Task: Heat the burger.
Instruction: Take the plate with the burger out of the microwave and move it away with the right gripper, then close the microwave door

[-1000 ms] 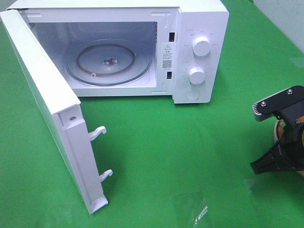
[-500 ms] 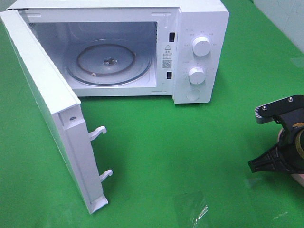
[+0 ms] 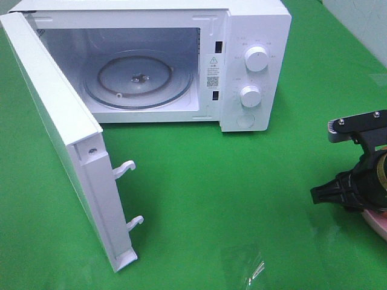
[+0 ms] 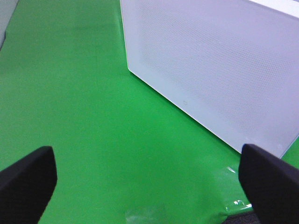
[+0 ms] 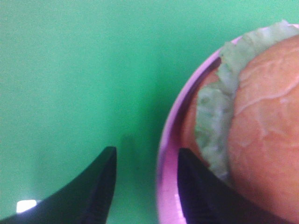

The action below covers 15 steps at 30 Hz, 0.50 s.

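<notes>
Already open a second ago, the right end effector (image 5: 145,186) now has its fingers spread astride the pink plate's (image 5: 168,154) rim, the burger (image 5: 261,126) just beside it, so lifting should follow.

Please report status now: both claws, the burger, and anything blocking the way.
Left claw open, empty. Right claw part open, straddling the pink plate rim. Burger on plate. Microwave door open, path clear.

I count one white microwave (image 3: 254,36) with two round white knobs (image 3: 257,60), one glass turntable (image 3: 138,78), one golden-bunned burger (image 5: 266,130), one pink round plate (image 5: 168,154), two black grippers (image 5: 145,186).
</notes>
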Motion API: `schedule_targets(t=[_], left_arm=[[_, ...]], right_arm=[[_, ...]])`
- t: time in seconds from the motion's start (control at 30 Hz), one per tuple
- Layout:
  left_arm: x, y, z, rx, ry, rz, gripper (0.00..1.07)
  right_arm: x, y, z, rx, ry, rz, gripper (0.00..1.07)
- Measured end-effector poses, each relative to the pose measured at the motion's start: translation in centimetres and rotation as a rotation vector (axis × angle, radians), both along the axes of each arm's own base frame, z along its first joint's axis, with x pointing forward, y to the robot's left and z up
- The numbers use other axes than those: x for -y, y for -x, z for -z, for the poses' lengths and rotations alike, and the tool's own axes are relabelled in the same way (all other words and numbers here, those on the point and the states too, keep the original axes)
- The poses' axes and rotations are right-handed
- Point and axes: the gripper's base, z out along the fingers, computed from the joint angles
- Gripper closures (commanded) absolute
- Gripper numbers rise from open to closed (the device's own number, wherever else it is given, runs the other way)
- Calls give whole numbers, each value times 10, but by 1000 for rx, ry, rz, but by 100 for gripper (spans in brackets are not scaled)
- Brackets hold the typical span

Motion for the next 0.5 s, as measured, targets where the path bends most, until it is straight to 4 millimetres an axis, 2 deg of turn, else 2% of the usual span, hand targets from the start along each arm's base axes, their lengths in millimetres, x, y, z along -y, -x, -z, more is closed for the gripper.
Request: schedule_targets(t=[0.07, 0.13, 0.17, 0.2, 0.23, 0.27, 0.37, 0.43, 0.5], left_arm=[[0, 0, 0, 0, 0, 0, 9], [0, 0, 0, 0, 0, 0, 9], [0, 0, 0, 0, 0, 0, 9], [0, 0, 0, 0, 0, 0, 9], [0, 0, 0, 0, 0, 0, 9], [0, 0, 0, 0, 0, 0, 9], [0, 0, 0, 0, 0, 0, 9], [0, 0, 0, 0, 0, 0, 9], [0, 0, 0, 0, 0, 0, 9]], right_arm=[[-2, 1, -7, 18, -31, -16, 62], [-4, 4, -22, 64, -71, -40, 59], [-4, 4, -22, 64, -71, -40, 59], [-5, 6, -33, 100, -93, -54, 53], [-5, 6, -33, 100, -93, -54, 53], [-5, 10, -44, 138, -112, -70, 46], [-5, 11, -49, 153, -117, -78, 42], [-3, 21, -68, 208, -126, -125, 29], [-1, 27, -76, 215, -121, -138, 27]])
